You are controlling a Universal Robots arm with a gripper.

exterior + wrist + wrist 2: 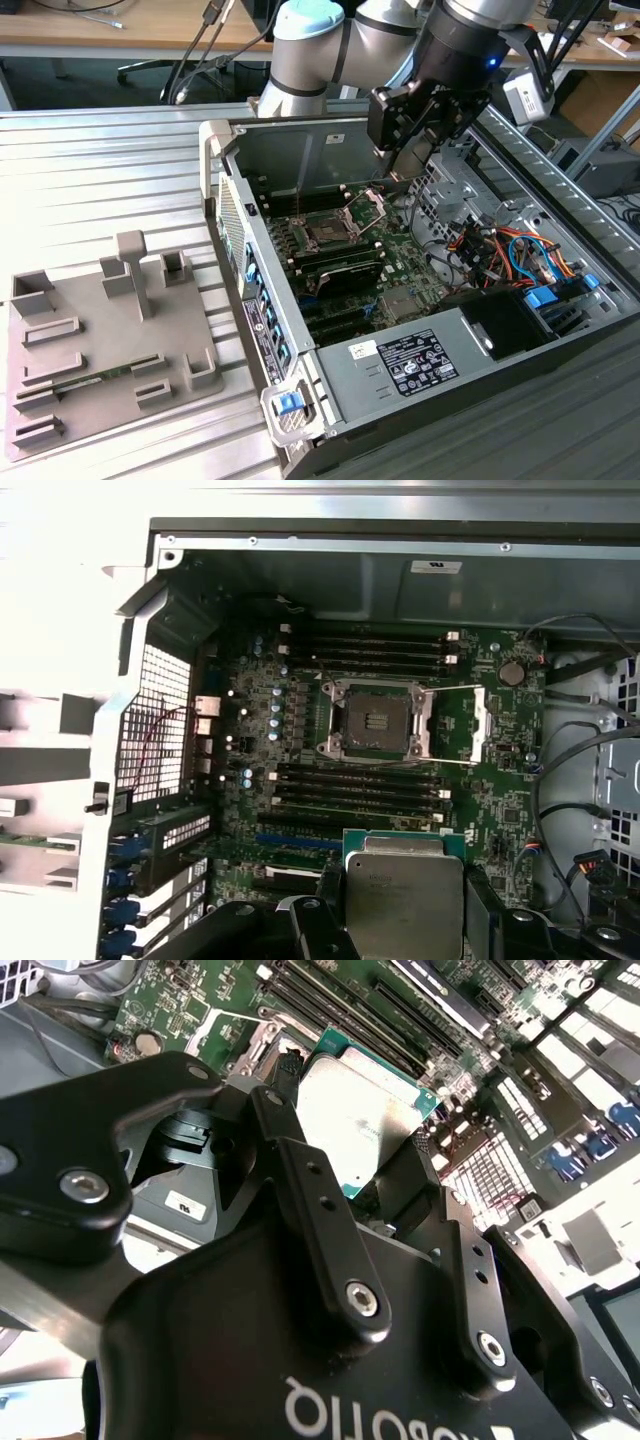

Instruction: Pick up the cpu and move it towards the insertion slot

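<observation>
Exterior view, left to right: grey tray point(100, 345) on the bench at lower left, then the open computer case point(420, 300), with the insertion slot point(328, 232) just left of frame centre on the green motherboard point(400, 270), its load plate point(375, 205) hinged up. The gripper point(418, 140) hangs at upper centre-right, above the board and off to the slot's upper right, well apart from it. In the second wrist view, the fingers point(300, 1175) are clamped on opposite edges of the cpu point(355, 1125), metal lid facing the camera, so the chip is lifted and carried flat, not seated. In the first wrist view, the insertion slot point(378, 720) sits at frame centre, open and empty, while the cpu point(403, 895) is at bottom centre, slightly right, with a memory slot bank point(360, 788) between them. Key relation: socket lies up-frame and a touch left of the held chip; chip edges look roughly square to the socket frame.
</observation>
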